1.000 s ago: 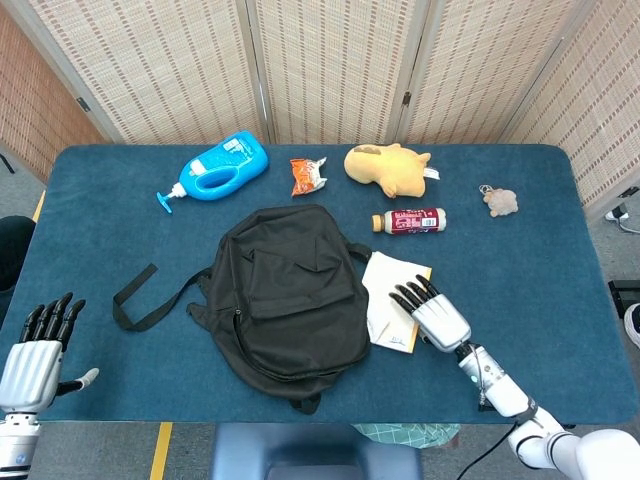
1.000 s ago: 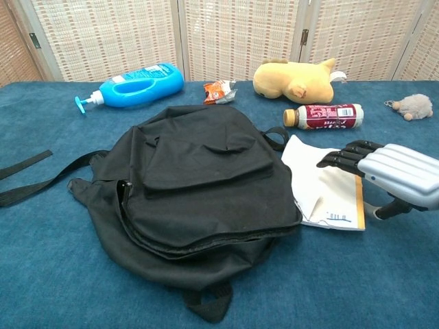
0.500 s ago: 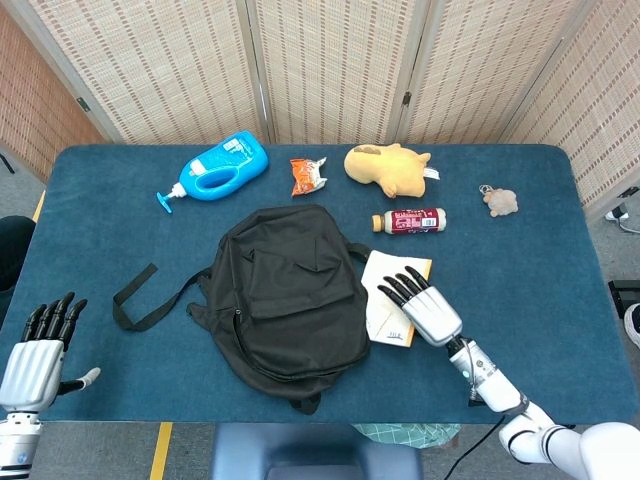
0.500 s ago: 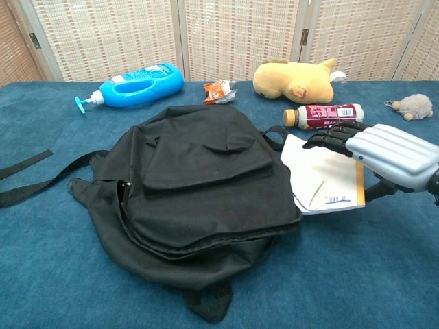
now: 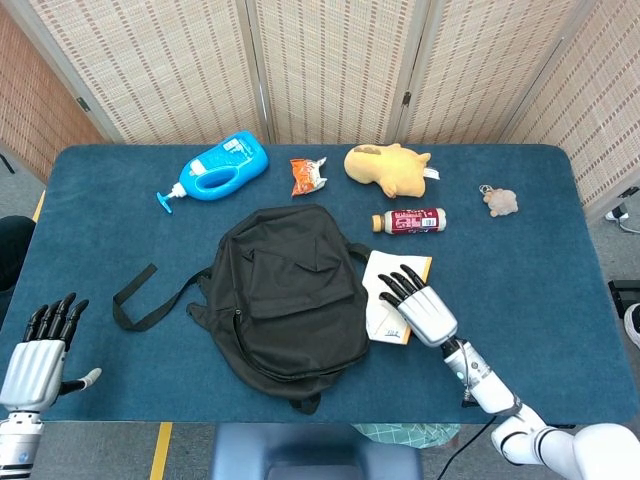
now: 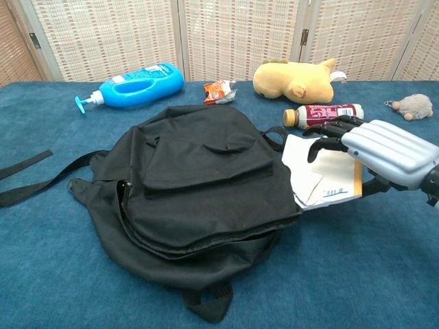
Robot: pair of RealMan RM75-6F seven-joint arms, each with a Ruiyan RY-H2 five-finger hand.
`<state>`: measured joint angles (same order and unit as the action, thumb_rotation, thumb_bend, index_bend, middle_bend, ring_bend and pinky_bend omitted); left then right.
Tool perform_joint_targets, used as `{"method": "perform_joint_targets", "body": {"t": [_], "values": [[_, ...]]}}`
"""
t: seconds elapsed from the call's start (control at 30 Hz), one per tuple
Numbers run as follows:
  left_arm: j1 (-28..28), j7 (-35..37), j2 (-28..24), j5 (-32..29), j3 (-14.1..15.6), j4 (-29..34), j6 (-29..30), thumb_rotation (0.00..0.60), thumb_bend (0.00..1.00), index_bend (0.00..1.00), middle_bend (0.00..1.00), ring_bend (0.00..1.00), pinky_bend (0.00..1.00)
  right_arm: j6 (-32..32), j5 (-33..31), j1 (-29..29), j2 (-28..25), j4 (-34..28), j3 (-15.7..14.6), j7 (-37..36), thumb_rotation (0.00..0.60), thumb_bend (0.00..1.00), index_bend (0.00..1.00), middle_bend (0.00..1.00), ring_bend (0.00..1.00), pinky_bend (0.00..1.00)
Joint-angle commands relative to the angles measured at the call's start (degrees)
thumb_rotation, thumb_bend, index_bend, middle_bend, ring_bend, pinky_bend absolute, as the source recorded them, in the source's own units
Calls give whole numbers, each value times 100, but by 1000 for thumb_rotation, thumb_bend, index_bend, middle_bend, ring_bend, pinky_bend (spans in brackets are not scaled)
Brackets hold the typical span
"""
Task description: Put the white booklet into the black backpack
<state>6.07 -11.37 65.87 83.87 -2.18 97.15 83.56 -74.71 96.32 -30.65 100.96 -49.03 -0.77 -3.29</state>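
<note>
Right hand (image 5: 420, 307) lies flat over the white booklet (image 5: 388, 303), fingers spread, gripping nothing — contact with the cover cannot be confirmed. Booklet has its right side raised off the tabletop (image 5: 520, 300), its left edge tucked against the black backpack (image 5: 285, 290). Left hand (image 5: 40, 345) — spread wide, holding nothing, near the tabletop's front-left corner.

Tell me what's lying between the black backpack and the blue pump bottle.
Nothing: in the head view, only bare blue table cloth separates the black backpack from the blue pump bottle. The chest view shows the same gap.
</note>
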Motion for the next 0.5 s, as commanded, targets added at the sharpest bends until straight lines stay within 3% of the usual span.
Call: {"method": "perform_joint_targets", "body": {"t": [0.03, 0.27, 0.5], "values": [[1, -1, -1, -3, -2, 2, -2, 600, 122, 36, 41, 61, 0, -45, -5, 19, 40, 60, 7, -31, 600, 463, 395, 209, 156, 100], [15, -26, -3, -13, -3, 27, -22, 600, 122, 36, 41, 61, 0, -116, -17, 53, 128, 198, 6, -76, 600, 366, 460, 250, 167, 119], [31, -49, -4, -26, -10, 46, -41, 600, 122, 36, 41, 61, 0, -104, -70, 83, 180, 288, 15, -46, 600, 365, 561, 308, 200, 145]]}}
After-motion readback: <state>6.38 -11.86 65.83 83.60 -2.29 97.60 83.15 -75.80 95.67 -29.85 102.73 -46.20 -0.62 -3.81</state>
